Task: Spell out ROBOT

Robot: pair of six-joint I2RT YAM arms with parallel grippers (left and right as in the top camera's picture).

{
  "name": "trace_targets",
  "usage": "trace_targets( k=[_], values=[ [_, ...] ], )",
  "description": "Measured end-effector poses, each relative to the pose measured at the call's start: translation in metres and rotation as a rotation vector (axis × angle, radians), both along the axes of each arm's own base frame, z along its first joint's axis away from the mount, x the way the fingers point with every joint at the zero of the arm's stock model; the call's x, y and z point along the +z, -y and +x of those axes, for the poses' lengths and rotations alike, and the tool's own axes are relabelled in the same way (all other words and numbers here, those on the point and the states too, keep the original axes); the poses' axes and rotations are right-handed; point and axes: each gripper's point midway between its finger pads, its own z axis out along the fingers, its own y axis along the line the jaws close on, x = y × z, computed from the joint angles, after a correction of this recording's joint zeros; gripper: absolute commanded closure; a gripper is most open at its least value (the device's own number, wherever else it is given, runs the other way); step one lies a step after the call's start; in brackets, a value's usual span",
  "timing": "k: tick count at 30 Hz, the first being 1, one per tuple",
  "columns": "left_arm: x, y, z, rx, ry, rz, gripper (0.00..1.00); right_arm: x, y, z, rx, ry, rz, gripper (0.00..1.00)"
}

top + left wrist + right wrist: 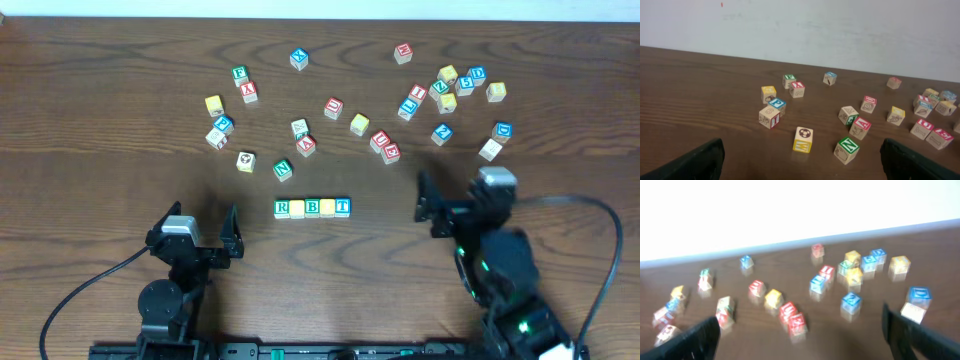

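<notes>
Both pairs of jaws stand wide apart with nothing gripped. Your left gripper [196,228] and right gripper [458,205] hold no block, and each wrist view shows its dark fingers at the two lower corners.

The word row [297,208] lies on the near strip of the table [80,180], roughly midway between the arms. It is five blocks touching side to side in a straight line. From the left you read a green R block [282,208], a yellow one, a green B block [312,207], another yellow one and a blue T block [343,206].

The yellow faces are too small to read, so count them as O's only on judgement and check them before you call the word done.

The row sits apart from the scatter, probably so it reads as one word and either arm can reach it. Each gripper sits back on the near side, one off each end. That likely keeps the letters open to the overhead camera and the fingers clear of the line.

The loose blocks [360,122] lie beyond the row, toward the far edge. The nearest is a green N block [283,170], close to the R end but not touching it, so mind it on any further reach.

Neither wrist view shows the row, and the right one is blurred
</notes>
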Motion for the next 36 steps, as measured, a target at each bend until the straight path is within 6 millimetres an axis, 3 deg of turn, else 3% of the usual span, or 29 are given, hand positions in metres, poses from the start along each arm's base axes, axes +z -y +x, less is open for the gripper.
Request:
trace_targets(
  k=[5, 10, 14, 23, 26, 30, 36],
  values=[
    [0.000, 0.000, 0.000, 0.000, 0.000, 0.000, 0.02, 0.019, 0.028, -0.015, -0.035, 0.246, -0.086, 0.01],
    [0.000, 0.000, 0.000, 0.000, 0.000, 0.000, 0.02, 0.020, 0.057, -0.027, -0.120, 0.312, -0.178, 0.01],
    [0.000, 0.000, 0.000, 0.000, 0.000, 0.000, 0.02, 0.019, 0.068, -0.033, -0.155, 0.316, -0.208, 0.01],
    [0.000, 0.000, 0.000, 0.000, -0.001, 0.000, 0.02, 0.000, 0.076, -0.040, -0.173, 0.274, -0.238, 0.01],
    [0.000, 0.000, 0.000, 0.000, 0.000, 0.000, 0.02, -0.021, 0.075, -0.036, -0.164, 0.232, -0.243, 0.01],
    [0.000, 0.000, 0.000, 0.000, 0.000, 0.000, 0.02, -0.063, 0.073, -0.034, -0.137, 0.096, -0.247, 0.01],
    [0.000, 0.000, 0.000, 0.000, 0.000, 0.000, 0.02, -0.062, 0.072, -0.034, -0.134, 0.097, -0.233, 0.01]
  ],
)
